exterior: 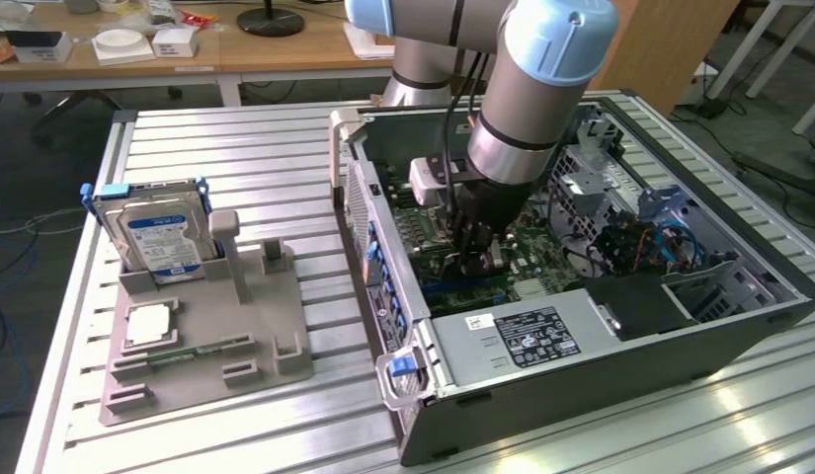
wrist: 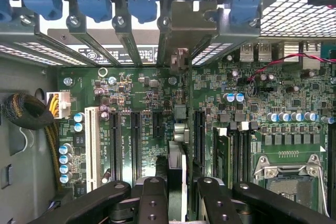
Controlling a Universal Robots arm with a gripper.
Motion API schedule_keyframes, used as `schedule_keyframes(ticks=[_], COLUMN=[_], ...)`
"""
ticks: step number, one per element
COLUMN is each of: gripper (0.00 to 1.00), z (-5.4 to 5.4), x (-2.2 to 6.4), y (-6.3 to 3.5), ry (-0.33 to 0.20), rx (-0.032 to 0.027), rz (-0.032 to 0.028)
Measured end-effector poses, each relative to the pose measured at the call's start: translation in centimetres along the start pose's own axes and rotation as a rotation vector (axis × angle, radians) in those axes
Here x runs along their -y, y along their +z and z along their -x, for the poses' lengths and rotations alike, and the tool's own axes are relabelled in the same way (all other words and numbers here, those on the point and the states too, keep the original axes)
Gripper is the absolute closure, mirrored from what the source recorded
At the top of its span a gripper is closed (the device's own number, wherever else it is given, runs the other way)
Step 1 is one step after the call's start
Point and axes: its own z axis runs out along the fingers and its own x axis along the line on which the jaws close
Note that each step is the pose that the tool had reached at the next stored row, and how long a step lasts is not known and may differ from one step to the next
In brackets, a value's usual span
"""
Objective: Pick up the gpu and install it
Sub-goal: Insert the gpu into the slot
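The gpu [wrist: 177, 169] stands edge-on inside the computer case [exterior: 644, 360], just above the motherboard [wrist: 136, 87] and its slots. The gripper [wrist: 177, 203] has its jaws closed partway onto the gpu, one finger on each face. A hard drive [exterior: 159, 237] stands upright outside the case.

The gpu [wrist: 177, 163], a thin dark card seen edge-on, is clamped upright in the gripper [wrist: 177, 203] over the motherboard [wrist: 131, 93] slots, pale metal bracket toward the case's rear wall.
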Motion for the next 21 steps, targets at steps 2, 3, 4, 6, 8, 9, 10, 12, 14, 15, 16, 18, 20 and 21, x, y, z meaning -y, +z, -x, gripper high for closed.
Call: schedule_keyframes(ticks=[2, 3, 4, 6, 8, 9, 10, 12, 14, 15, 16, 18, 20, 21], gripper=[0.73, 0.73, 0.73, 0.73, 0.73, 0.73, 0.73, 0.73, 0.73, 0.73, 0.73, 0.73, 0.73, 0.73], z=[0.00, 0.00, 0.00, 0.00, 0.00, 0.00, 0.00, 0.00, 0.00, 0.00, 0.00, 0.01, 0.01, 0.01], x=[-0.01, -0.01, -0.01, -0.01, -0.01, -0.01, -0.01, -0.01, -0.01, 0.00, 0.00, 0.00, 0.00, 0.00], y=[-0.09, -0.11, -0.14, -0.14, -0.15, -0.15, -0.15, -0.15, -0.15, -0.15, -0.15, -0.15, -0.15, -0.15], ry=[0.000, 0.000, 0.000, 0.000, 0.000, 0.000, 0.000, -0.002, -0.007, -0.010, -0.013, -0.018, -0.021, -0.021], rx=[-0.0006, -0.0004, -0.0004, -0.0004, -0.0005, -0.0006, -0.0006, -0.0007, -0.0009, -0.0011, -0.0012, -0.0014, -0.0016, -0.0016], rz=[0.0003, 0.0002, 0.0002, 0.0002, 0.0002, 0.0002, 0.0002, 0.0003, 0.0006, 0.0008, 0.0010, 0.0013, 0.0015, 0.0015])
